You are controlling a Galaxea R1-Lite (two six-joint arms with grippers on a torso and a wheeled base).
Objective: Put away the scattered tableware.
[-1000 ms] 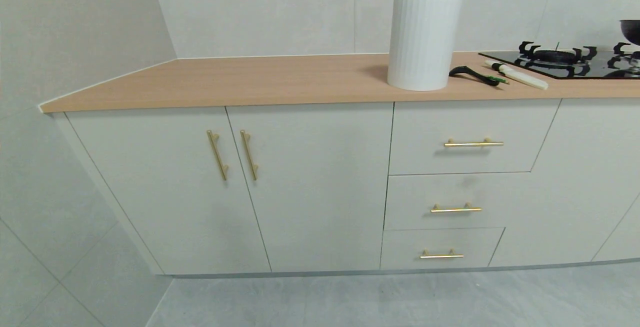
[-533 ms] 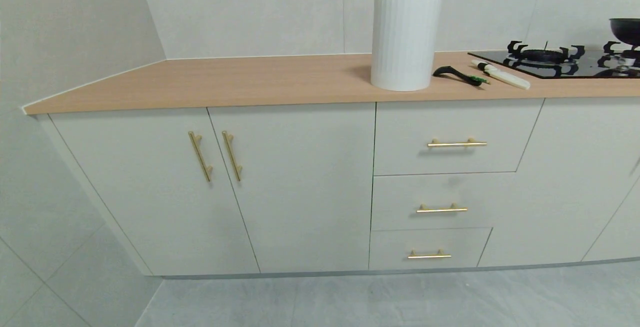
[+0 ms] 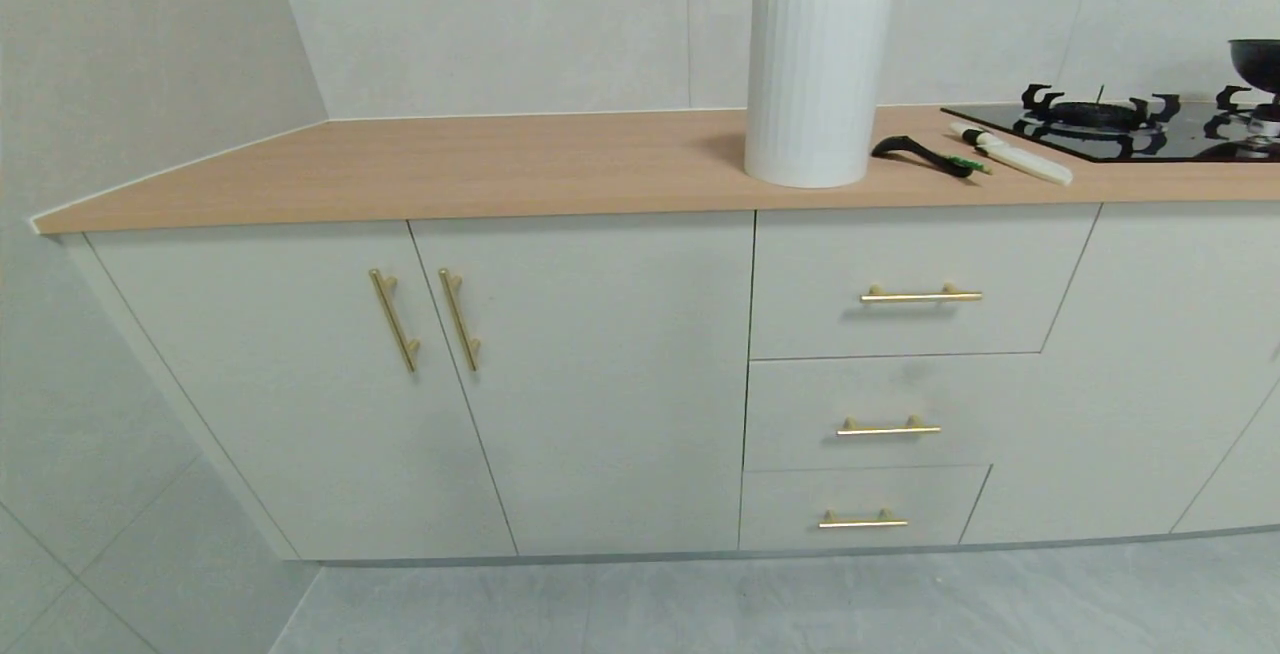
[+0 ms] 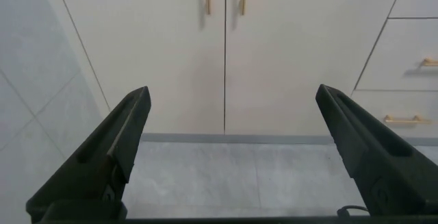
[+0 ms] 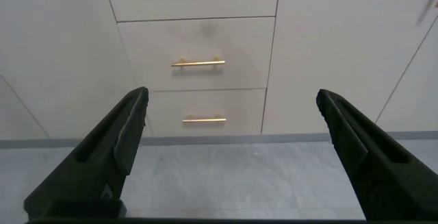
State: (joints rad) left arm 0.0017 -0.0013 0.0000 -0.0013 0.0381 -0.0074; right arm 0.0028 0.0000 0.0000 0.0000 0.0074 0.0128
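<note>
On the wooden countertop [image 3: 450,164] lie a black-handled utensil with a green tip [image 3: 922,153] and a long white utensil [image 3: 1012,153], side by side. They rest just right of a tall white ribbed container [image 3: 818,84]. My left gripper [image 4: 233,94] is open and empty, low in front of the double cabinet doors [image 4: 226,53]. My right gripper [image 5: 233,95] is open and empty too, low before the lower drawers [image 5: 198,63].
A black gas hob [image 3: 1120,119] with a dark pot [image 3: 1258,59] sits at the counter's right end. Below are two doors with gold handles [image 3: 425,319] and three drawers [image 3: 920,295]. Grey floor [image 3: 700,604] lies in front, with a wall on the left.
The whole head picture has shifted sideways and a little down, so the camera moved. The utensils and the container lie as before.
</note>
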